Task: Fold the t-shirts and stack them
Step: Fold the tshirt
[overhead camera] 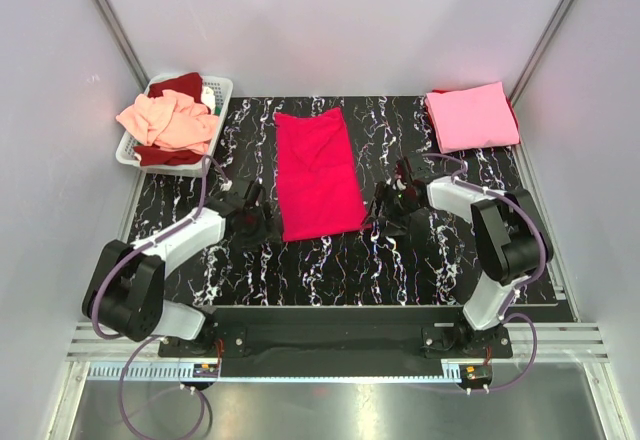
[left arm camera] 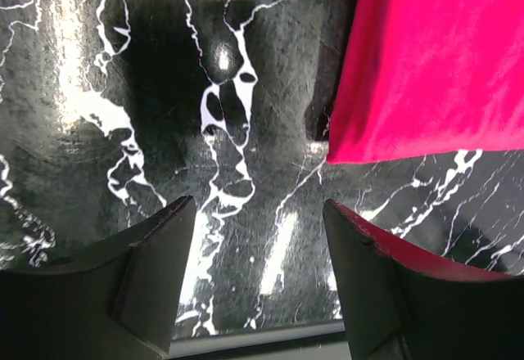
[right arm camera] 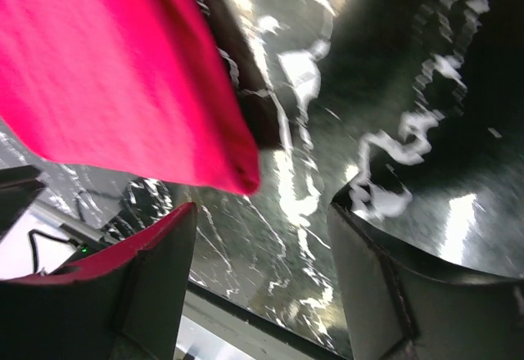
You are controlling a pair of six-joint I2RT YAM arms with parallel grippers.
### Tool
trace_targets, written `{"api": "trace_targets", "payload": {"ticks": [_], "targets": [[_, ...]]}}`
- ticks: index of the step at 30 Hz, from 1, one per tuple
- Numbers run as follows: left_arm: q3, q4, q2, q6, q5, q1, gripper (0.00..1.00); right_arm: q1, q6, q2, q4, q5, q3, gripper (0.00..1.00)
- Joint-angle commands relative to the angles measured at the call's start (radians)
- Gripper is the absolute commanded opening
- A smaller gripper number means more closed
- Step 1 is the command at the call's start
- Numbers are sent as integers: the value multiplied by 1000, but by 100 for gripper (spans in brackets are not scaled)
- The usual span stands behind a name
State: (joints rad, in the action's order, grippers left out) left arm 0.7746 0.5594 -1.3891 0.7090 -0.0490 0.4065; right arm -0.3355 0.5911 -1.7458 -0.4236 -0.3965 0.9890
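The crimson-red t-shirt (overhead camera: 318,172) lies folded into a long strip on the middle of the black marbled table (overhead camera: 330,260). Its near left corner shows in the left wrist view (left arm camera: 434,65), its near right corner in the right wrist view (right arm camera: 115,74). My left gripper (overhead camera: 262,226) is open and empty, just left of that near edge. My right gripper (overhead camera: 385,212) is open and empty, just right of it. A folded light pink t-shirt (overhead camera: 472,116) lies at the far right corner. A peach t-shirt (overhead camera: 170,120) and a dark maroon one (overhead camera: 178,85) are heaped in the basket.
The white slotted basket (overhead camera: 218,92) stands at the far left corner of the table. White walls close in the table on three sides. A metal rail (overhead camera: 330,340) runs along the near edge by the arm bases.
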Motion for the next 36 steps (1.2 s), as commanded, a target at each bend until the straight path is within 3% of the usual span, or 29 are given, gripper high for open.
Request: {"api": "trace_targets", "payload": {"ticks": [1,7,16,27,31,36], "targets": [[-41,-159,27,61,5,18,68,-10,-2,-37,71,-13,37,71],[-77,-223,-10,96,14,41,64,-10,-11,-80,63,2,72,63],[-112,-319,-79,139,12,57,57,-10,-16,-103,72,2,88,31],[-127,-358,-79,156,25,68,52,-11,-16,-116,86,-13,92,21],[-132,-391,-103,168,15,77,43,-10,-14,-124,86,-16,94,17],[-103,-406,-136,176,37,92,15,-11,-17,-121,98,-25,86,7]]}}
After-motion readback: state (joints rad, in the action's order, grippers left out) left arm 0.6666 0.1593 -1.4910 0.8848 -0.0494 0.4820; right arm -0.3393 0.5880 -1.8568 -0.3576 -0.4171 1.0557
